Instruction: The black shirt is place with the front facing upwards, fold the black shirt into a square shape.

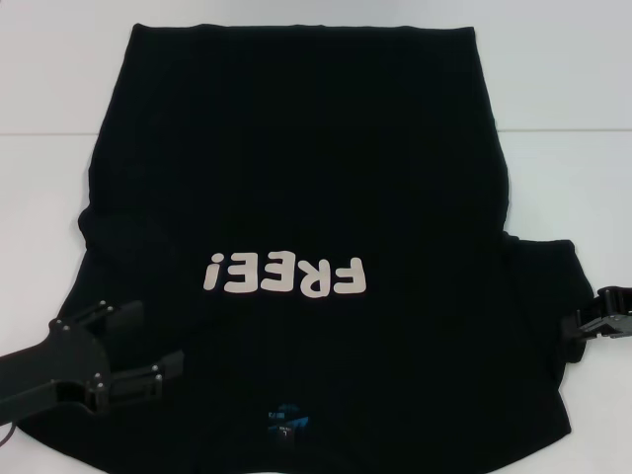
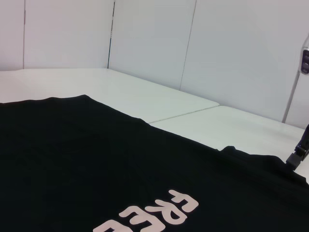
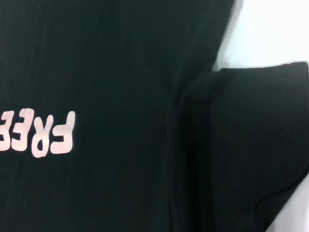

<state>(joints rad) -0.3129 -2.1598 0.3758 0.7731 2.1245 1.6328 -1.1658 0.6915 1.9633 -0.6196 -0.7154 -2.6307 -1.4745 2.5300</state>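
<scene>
The black shirt (image 1: 296,178) lies flat on the white table (image 1: 563,89), front up. Its collar and small blue neck label (image 1: 288,420) are at the near edge, and the hem is at the far edge. The pale "FREE!" lettering (image 1: 286,276) reads upside down from the head. My left gripper (image 1: 156,339) is open over the shirt's near left part, with nothing between its fingers. The right gripper (image 1: 600,322) sits at the outer edge of the right sleeve (image 1: 538,286). The right wrist view shows that sleeve (image 3: 260,145) and the lettering (image 3: 43,133).
A seam (image 1: 44,133) runs across the table where two tabletops meet. Bare white table lies to the left, right and beyond the shirt. White wall panels (image 2: 154,38) stand behind the table in the left wrist view.
</scene>
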